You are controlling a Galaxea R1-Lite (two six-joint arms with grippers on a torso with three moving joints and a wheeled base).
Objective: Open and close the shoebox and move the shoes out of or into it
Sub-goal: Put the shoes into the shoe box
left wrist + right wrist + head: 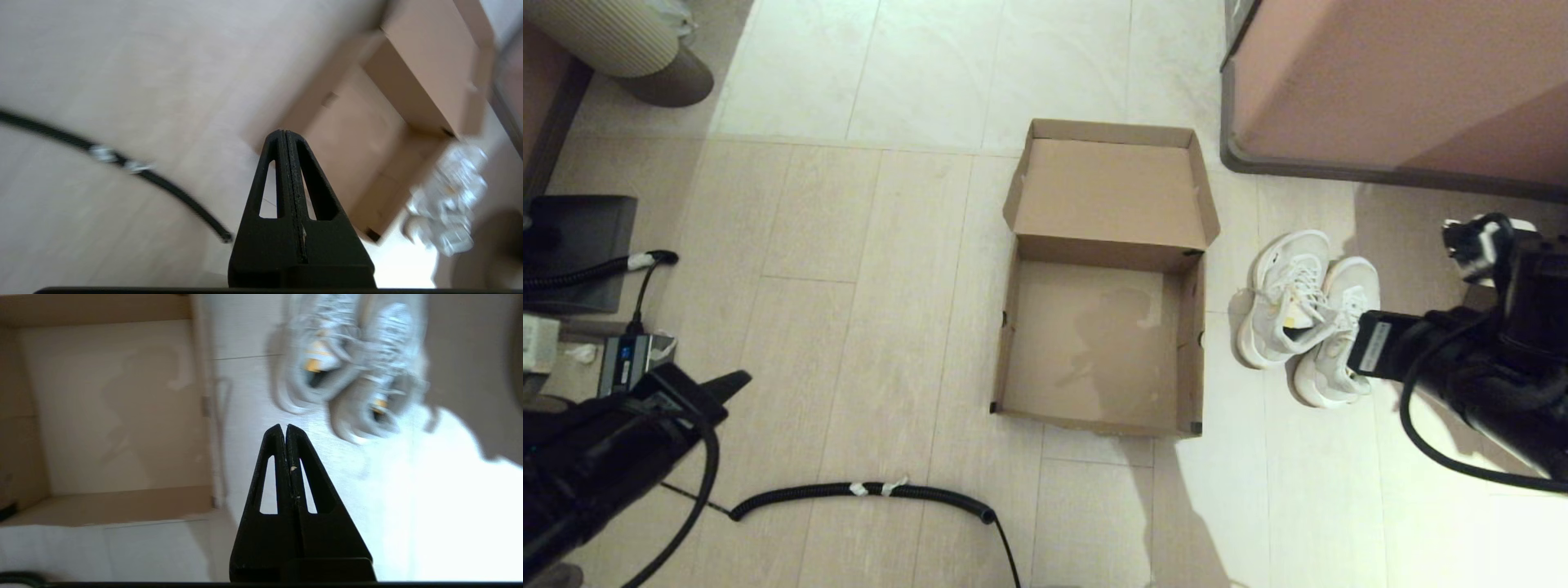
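Observation:
The brown cardboard shoebox stands open and empty in the middle of the floor, its lid folded back on the far side. The white sneakers lie side by side on the floor just right of the box. My right gripper is shut on nothing and hangs over the floor near the shoes' heels, beside the box wall; the head view shows it as a black block. My left gripper is shut and empty at the lower left, well away from the box.
A large pinkish-brown furniture block stands at the back right, close to the lid and shoes. A black coiled cable runs across the floor near the box's front. Dark equipment and a ribbed bin sit at the left.

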